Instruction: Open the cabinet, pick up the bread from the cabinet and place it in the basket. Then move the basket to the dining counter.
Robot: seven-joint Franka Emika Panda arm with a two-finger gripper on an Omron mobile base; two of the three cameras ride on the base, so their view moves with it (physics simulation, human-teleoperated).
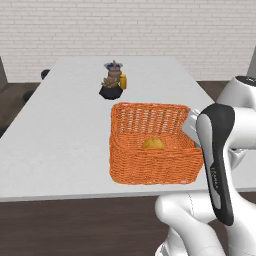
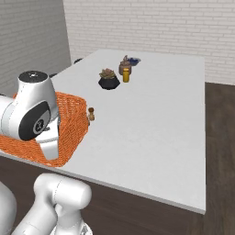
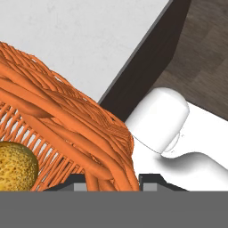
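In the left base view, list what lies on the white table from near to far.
Square orange woven wicker basket holding the round golden bun → black faceted pot with a succulent → small yellow jar → brown pot with a plant → blue bowl.

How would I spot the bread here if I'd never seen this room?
Find the long white counter, then the orange wicker basket at its near edge. The bread lies inside, on the bottom: a small round golden bun, paler and smoother than the weave around it, unlike the dark pots and jar farther back.
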